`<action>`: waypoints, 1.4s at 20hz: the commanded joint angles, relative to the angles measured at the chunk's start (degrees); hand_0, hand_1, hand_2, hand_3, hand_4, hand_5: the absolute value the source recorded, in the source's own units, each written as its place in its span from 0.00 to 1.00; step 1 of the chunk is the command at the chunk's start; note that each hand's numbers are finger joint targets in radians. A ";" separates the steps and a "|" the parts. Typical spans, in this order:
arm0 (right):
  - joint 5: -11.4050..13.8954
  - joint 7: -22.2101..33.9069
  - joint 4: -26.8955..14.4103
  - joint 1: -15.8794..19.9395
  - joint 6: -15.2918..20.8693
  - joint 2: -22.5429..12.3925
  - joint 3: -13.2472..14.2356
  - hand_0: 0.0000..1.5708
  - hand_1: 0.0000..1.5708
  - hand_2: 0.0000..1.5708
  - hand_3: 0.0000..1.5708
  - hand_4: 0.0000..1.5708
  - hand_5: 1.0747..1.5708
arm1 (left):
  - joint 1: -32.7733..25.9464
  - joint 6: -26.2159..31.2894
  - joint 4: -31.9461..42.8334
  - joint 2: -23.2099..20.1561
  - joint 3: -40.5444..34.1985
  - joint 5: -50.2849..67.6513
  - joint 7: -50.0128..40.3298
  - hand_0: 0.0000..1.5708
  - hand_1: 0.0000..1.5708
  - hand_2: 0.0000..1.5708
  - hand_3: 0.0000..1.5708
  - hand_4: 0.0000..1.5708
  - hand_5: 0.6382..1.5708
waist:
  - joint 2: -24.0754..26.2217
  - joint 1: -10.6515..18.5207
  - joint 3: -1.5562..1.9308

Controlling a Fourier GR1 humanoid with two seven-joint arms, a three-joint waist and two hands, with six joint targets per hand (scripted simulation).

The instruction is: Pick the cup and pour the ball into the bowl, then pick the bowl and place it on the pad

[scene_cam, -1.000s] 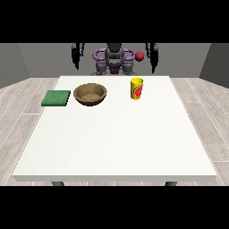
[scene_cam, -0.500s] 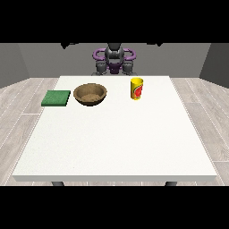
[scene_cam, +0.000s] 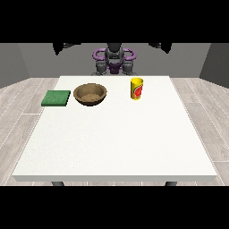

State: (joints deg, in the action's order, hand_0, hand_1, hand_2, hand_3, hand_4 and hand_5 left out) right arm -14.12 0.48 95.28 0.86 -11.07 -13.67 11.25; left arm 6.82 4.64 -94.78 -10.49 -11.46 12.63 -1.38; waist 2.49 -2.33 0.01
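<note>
A yellow cup with a red mark stands upright on the white table, right of centre at the far side. No ball shows; the cup's inside is hidden from this angle. A brown wooden bowl sits to the cup's left, and a flat green pad lies left of the bowl. The robot's torso is behind the table's far edge. Both arms are raised high and spread wide: the hand at the view's left and the hand at the view's right are dark shapes at the scene's top, far from all objects.
The table's far edge runs just in front of the robot. A wood-plank floor surrounds the table, and grey walls stand behind. Two table legs show at the near edge.
Both arms have swung up and outward, away from the torso to the scene's top corners. A red ball seen by the hand at the view's right one second ago no longer shows.
</note>
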 commanded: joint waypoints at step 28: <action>3.32 -19.05 -14.03 6.61 -7.40 -0.35 2.26 0.00 0.00 0.00 0.00 0.00 1.00 | 18.65 -6.72 53.79 4.91 -2.97 -10.19 49.29 0.00 0.00 0.00 0.00 0.00 0.95 | -16.63 -5.16 -0.03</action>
State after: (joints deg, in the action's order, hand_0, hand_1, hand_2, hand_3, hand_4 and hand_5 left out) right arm -11.37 -15.67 83.64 7.84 -17.36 -13.99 13.16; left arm 23.56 -2.74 -46.91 -4.73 -13.79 2.30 43.89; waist -13.84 -7.59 -0.03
